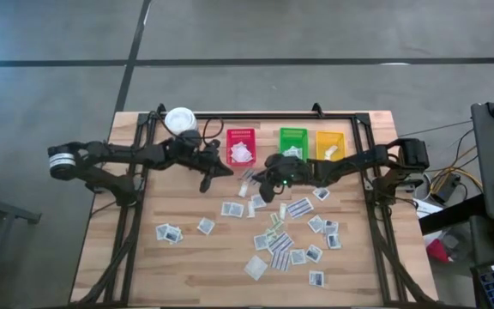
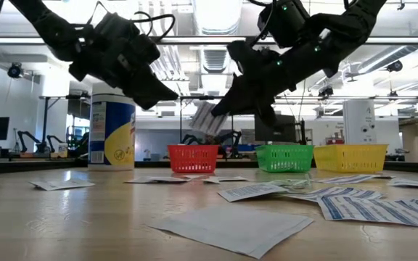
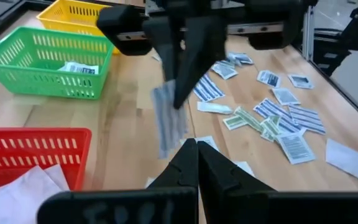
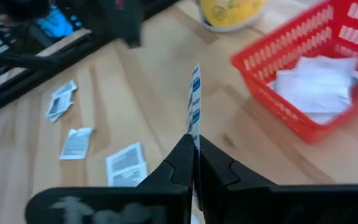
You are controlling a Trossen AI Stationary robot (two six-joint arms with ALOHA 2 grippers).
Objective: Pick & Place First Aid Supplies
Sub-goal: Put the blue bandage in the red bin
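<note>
Many small white packets, the first aid supplies [image 1: 283,233], lie flat and scattered over the wooden table's middle and right. My right gripper [image 1: 261,178] is shut on one blue-striped packet [image 3: 166,118] in the air in front of the red bin [image 1: 241,146]. My left gripper [image 1: 226,169] hovers shut with nothing in it just left of that packet, and its fingertips [image 3: 196,155] point toward the right gripper. The red bin holds white packets [image 4: 319,84], and the green bin [image 3: 48,62] holds one [image 3: 78,68]. My right gripper pinches the striped packet by one end [image 4: 194,134] between its two fingers, which slant down from the table's right. The packet sticks out past the fingertips, edge-on in the right wrist view. It hangs tilted [image 2: 205,119], clear of the table.
Red, green [image 1: 292,142] and yellow [image 1: 330,144] bins stand in a row at the far edge. A white canister with a yellow label [image 1: 179,120] stands at the far left. Bare wood shows at the table's near left.
</note>
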